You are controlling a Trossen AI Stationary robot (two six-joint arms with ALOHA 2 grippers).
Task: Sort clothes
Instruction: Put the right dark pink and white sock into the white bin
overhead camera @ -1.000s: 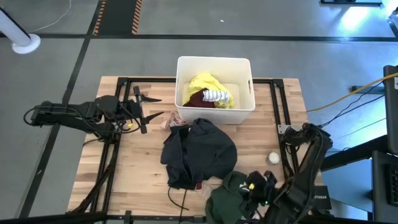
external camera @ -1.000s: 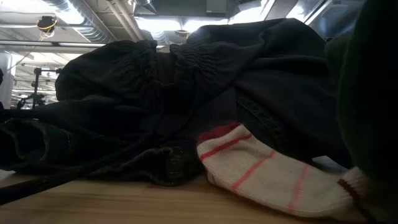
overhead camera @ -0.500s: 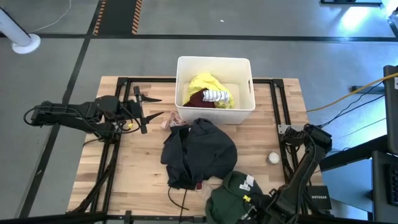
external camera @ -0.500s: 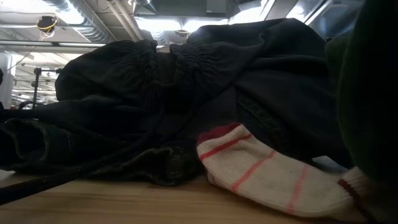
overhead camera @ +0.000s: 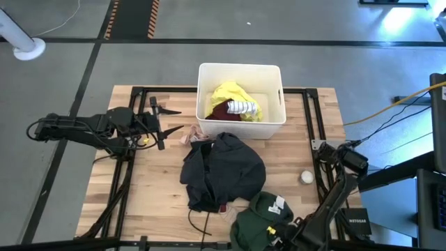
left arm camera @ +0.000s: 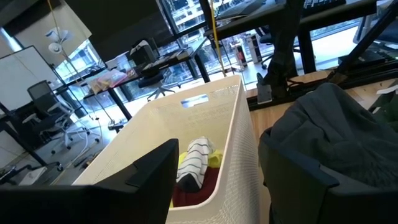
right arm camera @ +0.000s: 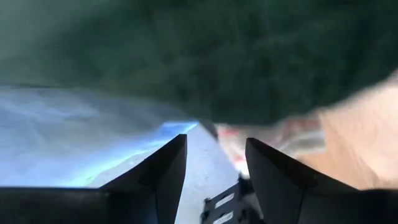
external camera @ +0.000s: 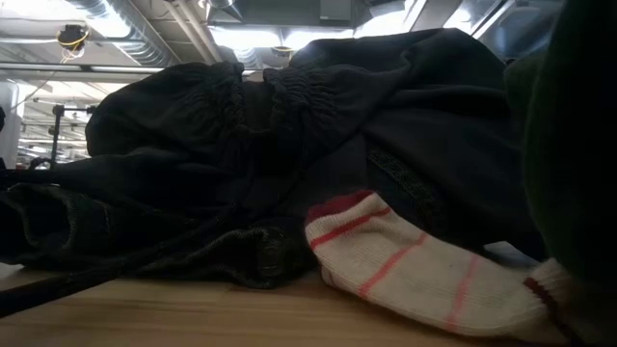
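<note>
A large black garment (overhead camera: 223, 171) lies heaped at the table's middle and fills the low view (external camera: 289, 145), where a white sock with red stripes (external camera: 415, 275) lies against it. A dark green garment with a white label (overhead camera: 256, 215) lies at the near edge. The white bin (overhead camera: 273, 115) holds a neon yellow garment (overhead camera: 230, 94), a maroon one (overhead camera: 223, 111) and a striped sock (overhead camera: 242, 107). My right gripper (overhead camera: 287, 233) is open at the near edge, beside the green garment (right arm camera: 205, 56). My left gripper (overhead camera: 167, 120) is open and empty, left of the bin (left arm camera: 205, 130).
A small white ball (overhead camera: 306, 177) lies on the table at the right. A small pinkish piece of cloth (overhead camera: 191, 136) lies between the bin and the black garment. Bare wood shows on the table's left half.
My right gripper has come down at the dark green garment toward the table's near edge. The garment stays where it was, and its white label now shows.
</note>
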